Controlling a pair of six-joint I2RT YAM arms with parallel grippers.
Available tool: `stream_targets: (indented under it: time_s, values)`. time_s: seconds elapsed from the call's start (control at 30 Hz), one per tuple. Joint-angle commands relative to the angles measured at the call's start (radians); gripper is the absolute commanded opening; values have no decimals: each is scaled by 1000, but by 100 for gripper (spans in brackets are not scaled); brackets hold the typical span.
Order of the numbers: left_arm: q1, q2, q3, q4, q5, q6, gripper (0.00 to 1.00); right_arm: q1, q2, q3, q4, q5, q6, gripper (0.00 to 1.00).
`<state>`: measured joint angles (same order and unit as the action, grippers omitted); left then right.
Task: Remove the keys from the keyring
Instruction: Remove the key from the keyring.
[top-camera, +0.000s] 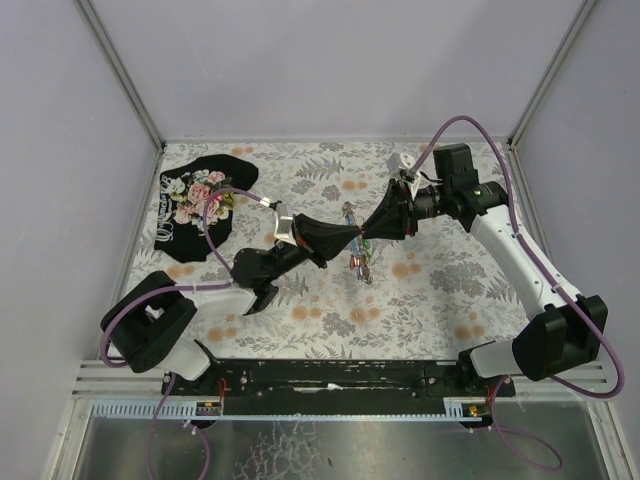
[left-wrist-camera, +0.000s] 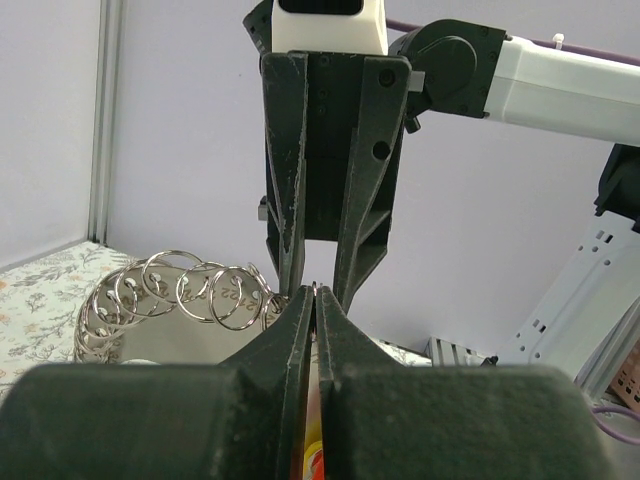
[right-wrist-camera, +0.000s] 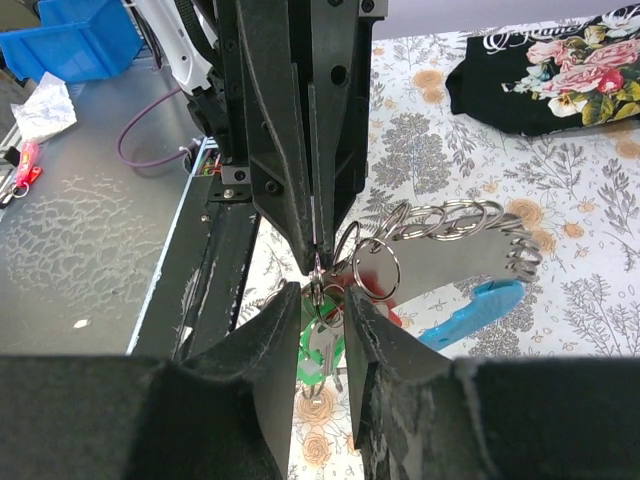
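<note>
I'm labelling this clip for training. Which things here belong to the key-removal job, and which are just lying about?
Job in hand:
- keys
- keyring
- left gripper, pinching the ring
- right gripper, jaws apart around the ring

Lying about:
- black floral cloth
- blue bin
- crumpled paper

Small metal keys with red and green plastic heads (right-wrist-camera: 322, 350) dangle in a cluster above the floral table (right-wrist-camera: 430, 150) from a thin silvery keyring (right-wrist-camera: 450, 220), its linked rings arcing along a curved grey and light-blue fob (right-wrist-camera: 470, 268).
</note>
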<state>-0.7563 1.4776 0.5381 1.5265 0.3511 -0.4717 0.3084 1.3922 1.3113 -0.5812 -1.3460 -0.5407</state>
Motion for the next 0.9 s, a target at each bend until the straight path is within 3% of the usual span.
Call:
stream_targets:
  time_s: [0.0,0.17,0.37,0.57,0.67,0.77,0.87]
  values:
    - [6,-25,10,89,-26,-8,0,8,-5,-15,26,-2,-4,31]
    - [5,-27,8,89,-25,-11,0,8,-8,-13,16,5,-17,30]
    - [6,-20,6,89,-25,-17,0,7,-2,25,-39,-31,-63,5]
    - [18,-13,-9,88,0,-43,0,7,2,94,-169,80,-135,0]
    - [42,-11,-19,86,49,-76,6,8,11,142,-271,147,-213,0]
    - [70,-17,-28,86,109,-103,22,15,30,194,-370,226,-291,0]
    - [94,-46,-46,83,169,-103,28,31,58,263,-483,336,-373,0]
